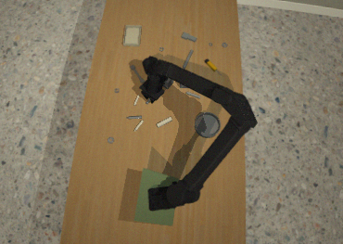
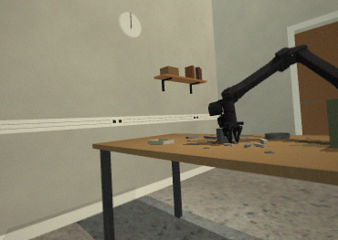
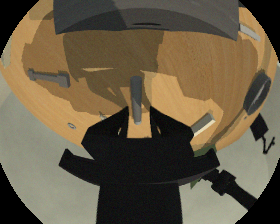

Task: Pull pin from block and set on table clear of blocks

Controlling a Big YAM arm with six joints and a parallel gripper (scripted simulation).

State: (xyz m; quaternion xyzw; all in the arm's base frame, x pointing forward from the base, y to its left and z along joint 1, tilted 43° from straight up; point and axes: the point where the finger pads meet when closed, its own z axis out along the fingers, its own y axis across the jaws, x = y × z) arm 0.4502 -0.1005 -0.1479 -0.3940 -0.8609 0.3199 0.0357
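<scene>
Low over the worktop (image 1: 93,172) (image 2: 137,150) (image 3: 201,60), the end effector (image 1: 149,98) (image 2: 234,140) (image 3: 139,109) is standing partly open, holding nothing; the slim, smooth, dull-grey pin (image 3: 136,99) is showing between its fingertips, its tilt unclear.

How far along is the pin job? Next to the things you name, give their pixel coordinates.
Done, it seems: the pin (image 3: 136,97) is out, its length visible apart from the dark grey block (image 1: 169,83) (image 2: 221,135) (image 3: 146,12).
In hand: probably the release; the pincer (image 1: 149,99) (image 2: 235,140) (image 3: 139,109) has gaps either side of the pin.
Left: confirm it rests on the table, well clear of blocks, then withdraw.
</scene>
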